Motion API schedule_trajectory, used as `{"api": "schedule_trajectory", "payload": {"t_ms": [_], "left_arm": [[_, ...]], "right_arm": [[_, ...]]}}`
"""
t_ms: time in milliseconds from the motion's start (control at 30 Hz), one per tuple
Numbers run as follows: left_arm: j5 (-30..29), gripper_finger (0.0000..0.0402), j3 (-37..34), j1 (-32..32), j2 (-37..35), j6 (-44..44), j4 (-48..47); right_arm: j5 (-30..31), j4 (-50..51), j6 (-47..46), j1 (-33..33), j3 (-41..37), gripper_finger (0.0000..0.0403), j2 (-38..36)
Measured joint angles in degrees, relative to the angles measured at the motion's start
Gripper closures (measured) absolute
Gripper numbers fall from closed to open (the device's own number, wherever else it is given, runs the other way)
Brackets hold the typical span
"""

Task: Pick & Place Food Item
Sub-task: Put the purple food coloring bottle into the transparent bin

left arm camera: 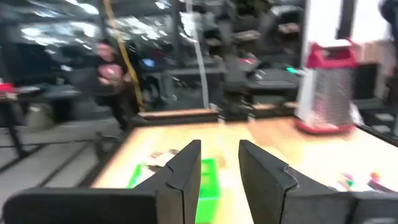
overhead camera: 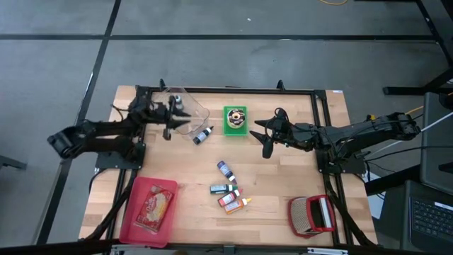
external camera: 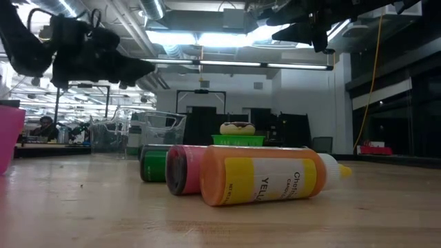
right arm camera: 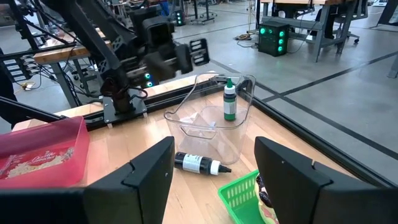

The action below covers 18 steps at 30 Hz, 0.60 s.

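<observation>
Donut (overhead camera: 236, 115) sits in the green basket (overhead camera: 228, 127), far centre of the desk (overhead camera: 283, 184). We see both grippers empty: left (overhead camera: 168, 122) narrow, right (overhead camera: 263, 134) wide. Next: descend, grasp.

Blurred person (left arm camera: 107, 68) behind table (left arm camera: 180, 134)

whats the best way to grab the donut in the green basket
Take the donut across its outer rim, coming straight down from above. It lies flat in the small green basket, whose walls block a sideways approach, while its top stands above the rim and is exposed. The open right gripper hovers just beside the basket and is probably the better placed; the left gripper is over by the clear container.
</observation>
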<state>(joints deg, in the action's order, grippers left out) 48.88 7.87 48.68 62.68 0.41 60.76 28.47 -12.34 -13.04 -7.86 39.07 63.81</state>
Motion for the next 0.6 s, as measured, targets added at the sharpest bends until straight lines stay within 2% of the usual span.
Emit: {"api": "schedule_trajectory", "payload": {"t_ms": [67, 133, 200, 300, 400, 600], "left_arm": [[-1.7, 0.0299, 1.5, -4.0, -2.6, 3.1, -8.8], [-5.9, 0.0299, 4.0, -8.5, -4.9, 7.9, -20.1], [-12.7, 0.0299, 7.1, -14.1, -6.0, 14.7, -33.3], [-26.6, 0.03, 12.2, -23.6, -5.9, 22.9, -49.0], [-36.7, 0.03, 16.6, -32.6, -4.3, 26.5, -55.9], [-46.7, 0.03, 23.6, -45.2, 1.0, 29.0, -63.2]], "right_arm": [[0.0, 0.0, 0.0, 0.0, 0.0, 0.0176, 0.0], [0.0, 0.0, 0.0, 0.0, 0.0, 0.0176, 0.0], [0.0, 0.0, 0.0, 0.0, 0.0, 0.0176, 0.0], [0.0, 0.0, 0.0, 0.0, 0.0, 0.0176, 0.0], [0.0, 0.0, 0.0, 0.2, 0.0, 0.0176, 0.0], [0.0, 0.0, 0.0, 0.4, 0.0, 0.0176, 0.0]]}}
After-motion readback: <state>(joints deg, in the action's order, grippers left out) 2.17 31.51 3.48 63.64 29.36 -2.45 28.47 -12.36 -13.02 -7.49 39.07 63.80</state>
